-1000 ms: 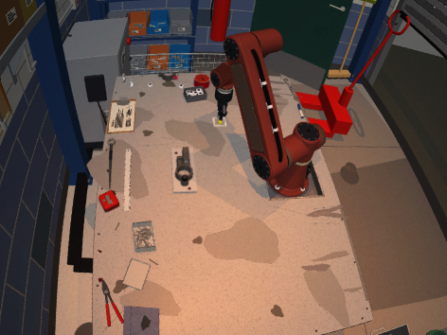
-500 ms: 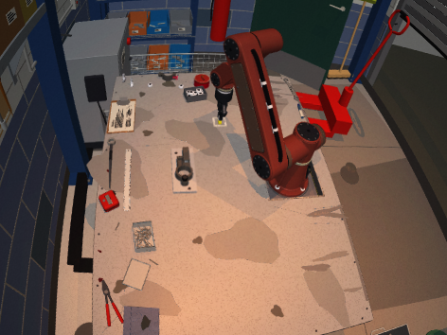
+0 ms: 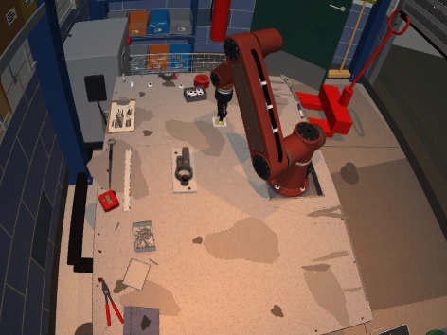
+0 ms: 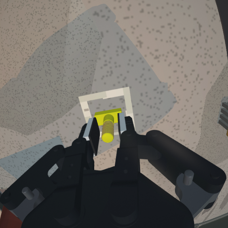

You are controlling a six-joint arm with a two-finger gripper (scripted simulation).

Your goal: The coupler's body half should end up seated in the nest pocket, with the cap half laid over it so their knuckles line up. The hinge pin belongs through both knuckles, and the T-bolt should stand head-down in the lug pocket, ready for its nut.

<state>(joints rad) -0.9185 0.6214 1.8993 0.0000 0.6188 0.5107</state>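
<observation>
The yellow T-bolt (image 4: 108,125) stands head-down in the white frame at the far middle of the bench, its threaded shank pointing up. My gripper (image 4: 106,129) hangs straight over it, open, with a finger on either side of the shank and nothing held. In the side camera the gripper (image 3: 221,115) sits just above the frame (image 3: 219,121). Nearer, left of the arm's base, the dark coupler halves (image 3: 183,165) lie on the pale nest plate (image 3: 183,171). I cannot make out the hinge pin.
A tray of small parts (image 3: 143,235) sits near the bench's left front, with a white ruler (image 3: 127,179), a red block (image 3: 109,200) and red pliers (image 3: 109,303) along the left side. A grey fixture (image 3: 194,93) and a red part (image 3: 201,80) lie behind the white frame.
</observation>
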